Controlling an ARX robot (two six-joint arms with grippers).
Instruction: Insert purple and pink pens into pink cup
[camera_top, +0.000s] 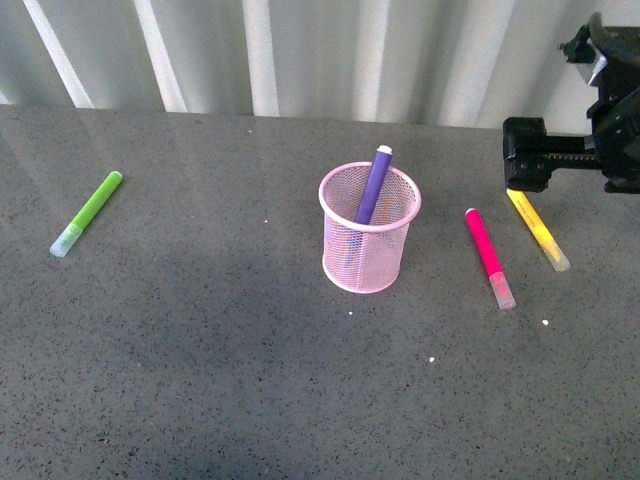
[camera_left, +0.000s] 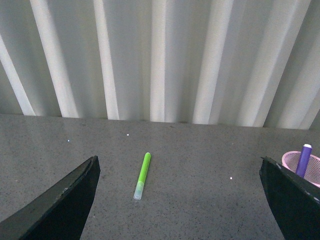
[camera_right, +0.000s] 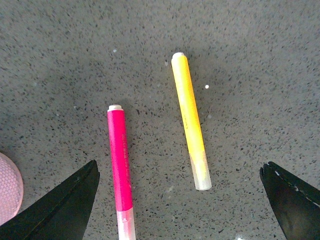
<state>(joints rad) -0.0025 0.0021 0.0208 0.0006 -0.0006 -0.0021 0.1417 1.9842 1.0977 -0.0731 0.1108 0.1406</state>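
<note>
The pink cup (camera_top: 366, 250) stands upright mid-table, and the purple pen (camera_top: 374, 185) leans inside it with its end above the rim. To the right of the cup the pink pen (camera_top: 488, 255) lies flat on the table, clear cap toward me. My right gripper (camera_right: 179, 165) hangs open above the table; the pink pen (camera_right: 119, 165) lies just inside one of its fingers, and nothing is held. In the front view this gripper (camera_top: 528, 155) is at the upper right. My left gripper (camera_left: 178, 160) is open and empty, with the cup (camera_left: 290, 160) and purple pen (camera_left: 304, 159) beside one finger.
A yellow marker (camera_top: 538, 230) lies right of the pink pen, almost parallel to it, also between my right fingers (camera_right: 82, 200). A lime-green marker (camera_top: 87, 212) lies far left on the grey speckled table (camera_top: 250, 380). A white corrugated wall (camera_top: 300, 50) backs the table.
</note>
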